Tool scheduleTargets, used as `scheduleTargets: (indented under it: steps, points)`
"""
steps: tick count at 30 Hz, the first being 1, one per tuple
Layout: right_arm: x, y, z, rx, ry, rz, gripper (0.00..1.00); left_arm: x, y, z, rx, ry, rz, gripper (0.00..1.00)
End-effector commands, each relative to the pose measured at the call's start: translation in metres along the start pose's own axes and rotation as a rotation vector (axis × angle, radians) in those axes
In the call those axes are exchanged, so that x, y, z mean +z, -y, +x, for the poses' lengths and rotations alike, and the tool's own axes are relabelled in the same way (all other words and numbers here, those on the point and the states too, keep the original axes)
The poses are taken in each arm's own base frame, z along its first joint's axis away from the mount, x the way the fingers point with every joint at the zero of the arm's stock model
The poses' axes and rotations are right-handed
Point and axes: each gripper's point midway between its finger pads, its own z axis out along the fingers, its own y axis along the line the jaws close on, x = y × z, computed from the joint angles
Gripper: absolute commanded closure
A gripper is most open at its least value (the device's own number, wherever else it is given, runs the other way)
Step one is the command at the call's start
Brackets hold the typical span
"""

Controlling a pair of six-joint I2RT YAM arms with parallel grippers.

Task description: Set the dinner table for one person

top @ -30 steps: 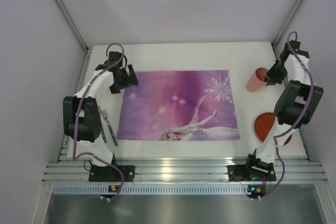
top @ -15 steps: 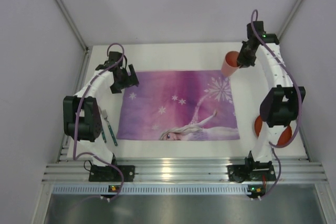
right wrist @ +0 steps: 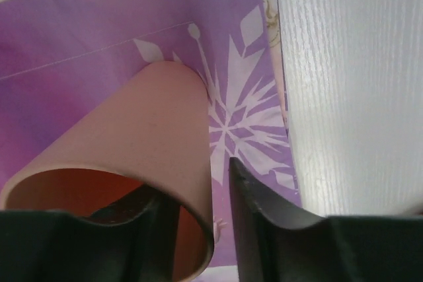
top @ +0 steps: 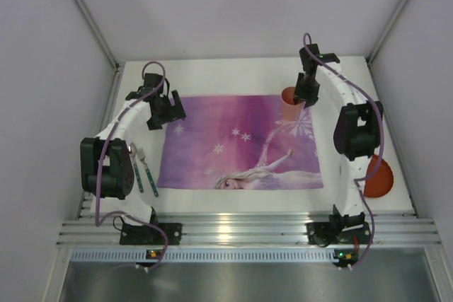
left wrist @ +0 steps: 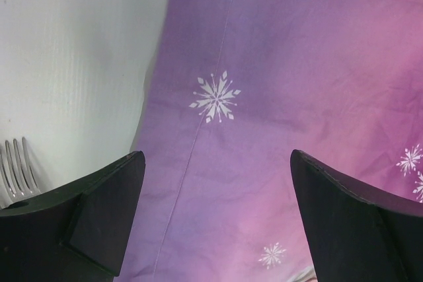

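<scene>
**Place setting, one person: partly laid.**

1. Tabletop (top: 233, 68): carries everything and lies below both sets of fingers, touched by neither.
2. Placemat (top: 233, 139): spread flat, looks done.
3. Plate (top: 380, 178): right of the placemat and off it, likely the main item left to place.
4. Cup (right wrist: 132, 137): on the placemat's far right corner. The right fingers (right wrist: 264, 229) straddle its rim, one inside and one outside (gripping or letting go, cannot tell).
5. Fork (top: 147, 173) and spoon (top: 136, 175): side by side, just left of the placemat.
6. Left fingers (left wrist: 99, 209): spread wide and empty, above the placemat's far left corner.
</scene>
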Motion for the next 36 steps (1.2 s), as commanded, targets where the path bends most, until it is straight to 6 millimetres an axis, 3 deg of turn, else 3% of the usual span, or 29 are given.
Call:
scheduleTargets:
  steps: [1,2,4,5,8,10,11,12,14,15,17,18,19,20,21,22,23,24,25,27,28,32,35,36]
  points:
    - [-0.017,-0.016,-0.011,-0.027,0.063,-0.022,0.62,-0.017,0.002,-0.005,0.009,0.046,0.024,0.04]
    - [-0.018,-0.014,-0.012,-0.028,0.067,-0.02,0.48,-0.018,0.003,-0.005,0.009,0.05,0.029,0.04]
    - [-0.027,-0.012,-0.014,-0.031,0.088,-0.019,0.39,-0.022,0.004,-0.005,0.011,0.053,0.037,0.04]
    - [-0.031,-0.011,-0.015,-0.034,0.097,-0.019,0.29,-0.023,0.005,-0.006,0.01,0.057,0.04,0.04]
    - [-0.059,-0.005,-0.019,-0.032,0.151,-0.023,0.14,-0.031,0.016,-0.01,0.031,0.076,0.062,0.03]
    - [-0.091,0.007,-0.02,-0.015,0.202,-0.017,0.09,-0.039,0.038,-0.011,0.077,0.098,0.089,0.02]
    - [-0.103,0.013,-0.019,0.004,0.222,-0.012,0.01,-0.042,0.049,-0.01,0.103,0.103,0.103,0.02]
    - [-0.133,0.024,-0.018,0.028,0.284,-0.01,0.0,-0.049,0.075,-0.006,0.161,0.111,0.124,0.02]
    - [-0.15,0.038,-0.003,0.072,0.3,-0.004,0.0,-0.055,0.108,0.006,0.225,0.106,0.162,0.01]
    - [-0.181,0.049,0.005,0.103,0.36,-0.023,0.0,-0.062,0.144,0.02,0.291,0.1,0.215,0.01]
    - [-0.19,0.067,0.029,0.16,0.368,0.006,0.0,-0.072,0.181,0.039,0.327,0.083,0.281,0.01]
    - [-0.198,0.078,0.039,0.186,0.381,0.019,0.0,-0.081,0.213,0.057,0.38,0.073,0.336,0.01]
    - [-0.208,0.096,0.061,0.21,0.408,0.037,0.0,-0.085,0.229,0.067,0.389,0.069,0.365,0.01]
    - [-0.209,0.108,0.074,0.251,0.41,0.054,0.0,-0.089,0.251,0.093,0.441,0.042,0.4,0.01]
    - [-0.222,0.127,0.09,0.3,0.451,0.057,0.0,-0.098,0.267,0.1,0.458,0.047,0.438,0.01]
    - [-0.201,0.139,0.113,0.315,0.395,0.089,0.0,-0.101,0.279,0.11,0.473,0.043,0.462,0.01]
    - [-0.195,0.147,0.127,0.332,0.376,0.089,0.0,-0.103,0.293,0.135,0.515,0.014,0.484,0.01]
    - [-0.194,0.156,0.139,0.364,0.385,0.078,0.0,-0.11,0.303,0.141,0.523,0.013,0.508,0.01]
    - [-0.167,0.156,0.164,0.344,0.29,0.074,0.0,-0.113,0.31,0.151,0.525,-0.002,0.521,0.01]
    - [-0.145,0.169,0.178,0.399,0.246,0.077,0.0,-0.116,0.317,0.174,0.546,-0.035,0.528,0.01]
    - [-0.121,0.168,0.198,0.374,0.159,0.061,0.0,-0.12,0.319,0.179,0.526,-0.046,0.531,0.01]
    - [-0.086,0.172,0.197,0.366,0.091,0.086,0.0,-0.131,0.305,0.198,0.492,-0.069,0.509,0.01]
    - [-0.073,0.173,0.179,0.388,0.084,0.104,0.0,-0.15,0.28,0.2,0.455,-0.047,0.5,0.02]
    - [-0.063,0.175,0.174,0.387,0.06,0.124,0.0,-0.145,0.265,0.206,0.452,-0.06,0.465,0.02]
